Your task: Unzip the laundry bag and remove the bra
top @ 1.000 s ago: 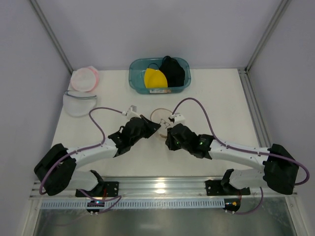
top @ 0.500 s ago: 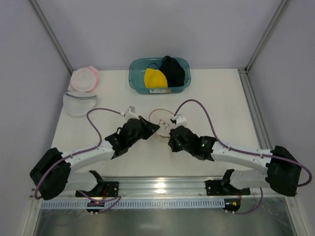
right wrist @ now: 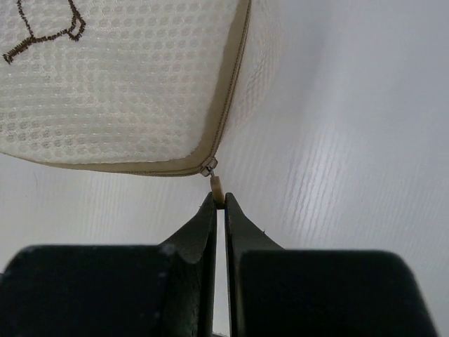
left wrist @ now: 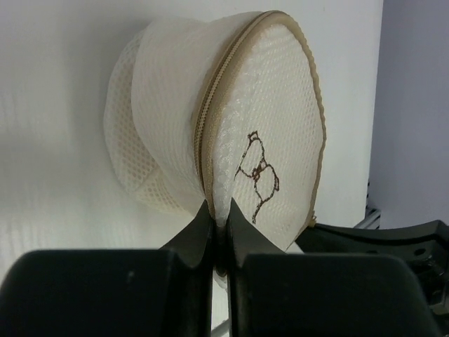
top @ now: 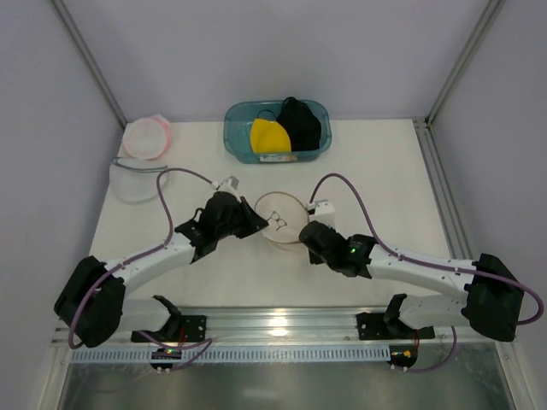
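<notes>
Laundry bag apparently pinched between left hand, right hand.

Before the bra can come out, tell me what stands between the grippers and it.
The laundry bag itself does. Its mesh hides the bra, which no view shows. The left gripper is shut on the bag's edge; the right gripper pinches the zipper pull. The zip is still shut.
</notes>
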Robot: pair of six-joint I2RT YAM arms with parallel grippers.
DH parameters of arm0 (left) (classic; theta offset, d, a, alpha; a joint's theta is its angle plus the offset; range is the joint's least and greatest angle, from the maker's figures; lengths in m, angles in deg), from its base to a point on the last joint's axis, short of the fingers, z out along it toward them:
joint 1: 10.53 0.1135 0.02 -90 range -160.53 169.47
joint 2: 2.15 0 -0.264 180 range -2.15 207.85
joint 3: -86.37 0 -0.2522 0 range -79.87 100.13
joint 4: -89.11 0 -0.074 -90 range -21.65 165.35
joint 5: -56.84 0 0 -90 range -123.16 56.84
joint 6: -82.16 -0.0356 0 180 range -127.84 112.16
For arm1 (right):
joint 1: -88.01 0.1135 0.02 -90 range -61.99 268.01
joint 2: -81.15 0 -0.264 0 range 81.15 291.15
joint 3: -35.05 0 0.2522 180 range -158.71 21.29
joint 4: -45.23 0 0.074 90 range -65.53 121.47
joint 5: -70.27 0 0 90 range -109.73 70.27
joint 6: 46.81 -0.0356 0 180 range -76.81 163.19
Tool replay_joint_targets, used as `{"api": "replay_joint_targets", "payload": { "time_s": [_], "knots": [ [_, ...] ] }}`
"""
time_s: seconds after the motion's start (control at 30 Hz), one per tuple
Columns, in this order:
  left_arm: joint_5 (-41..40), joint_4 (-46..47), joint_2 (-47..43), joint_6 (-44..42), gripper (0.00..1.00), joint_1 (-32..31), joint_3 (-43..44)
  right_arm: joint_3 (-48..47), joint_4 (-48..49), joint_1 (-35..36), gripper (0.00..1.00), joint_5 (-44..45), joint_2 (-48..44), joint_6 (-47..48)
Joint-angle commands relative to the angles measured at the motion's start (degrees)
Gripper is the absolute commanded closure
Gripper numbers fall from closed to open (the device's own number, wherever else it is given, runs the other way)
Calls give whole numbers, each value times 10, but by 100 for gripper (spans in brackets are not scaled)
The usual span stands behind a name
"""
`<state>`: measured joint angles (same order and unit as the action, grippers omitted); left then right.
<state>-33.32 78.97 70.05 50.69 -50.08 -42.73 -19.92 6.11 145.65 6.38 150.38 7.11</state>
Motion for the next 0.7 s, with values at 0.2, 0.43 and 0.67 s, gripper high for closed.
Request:
{"api": "replay_joint_targets", "payload": {
  "time_s": [0.2,0.43,0.67],
  "knots": [
    [278,-98,151,-241,100,85,186,-5,-32,-5,96,55,-14,11],
    [301,-63,317,-257,33,102,320,15,-1,-6,96,6,-38,20],
    [148,-44,200,-171,12,103,239,14,16,-6,96,-15,-45,33]
  ]
}}
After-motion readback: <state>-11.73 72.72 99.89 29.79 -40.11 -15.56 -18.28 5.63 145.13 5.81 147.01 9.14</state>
